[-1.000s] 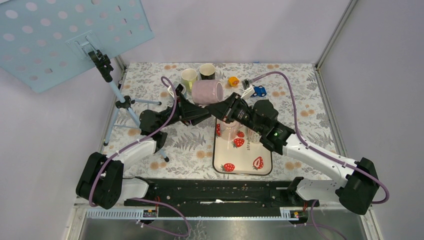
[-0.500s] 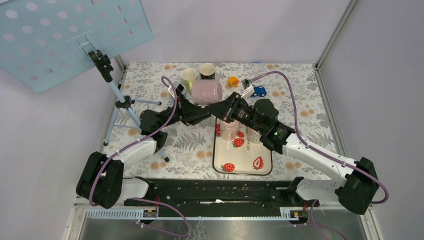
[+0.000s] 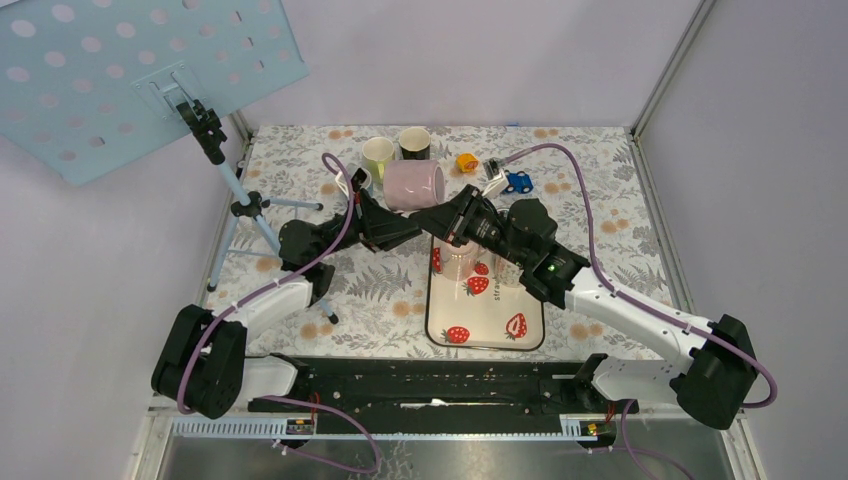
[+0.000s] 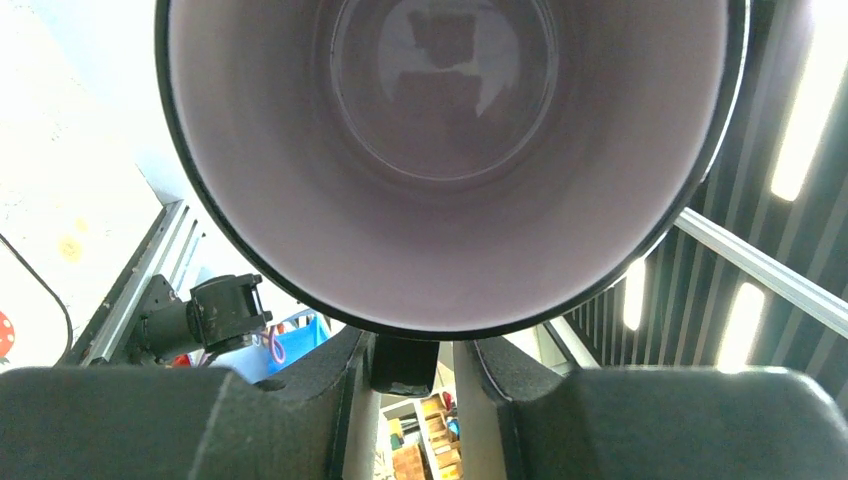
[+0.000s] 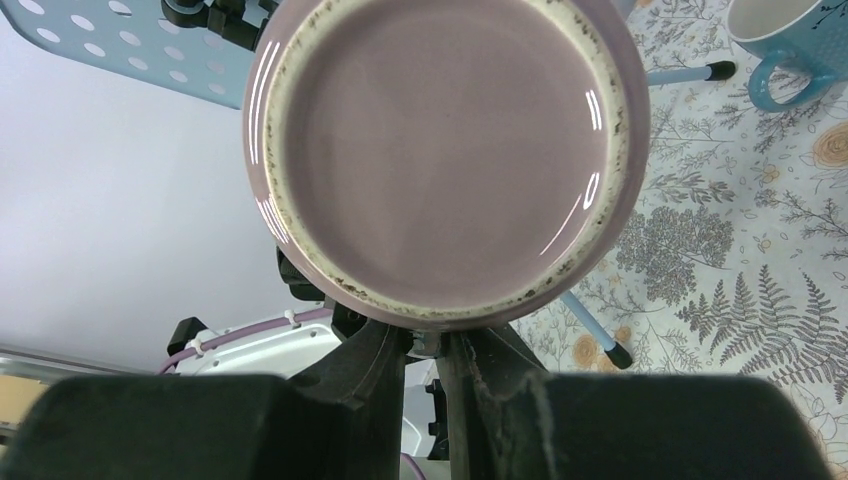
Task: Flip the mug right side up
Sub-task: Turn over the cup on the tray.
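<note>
Over the flowered desk [image 3: 620,220], the pink mug [image 3: 415,185] hangs on its side between the arms, mouth facing the left claw [image 4: 408,365], base facing the right claw [image 5: 425,350], both apparently pinching its underside, fingers nearly together.

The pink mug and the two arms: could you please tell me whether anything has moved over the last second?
Only the left gripper's fingers moved, closing a little further. The pink mug is held on its side, with the left gripper at its open end and the right gripper at its base, both closed on it.
</note>
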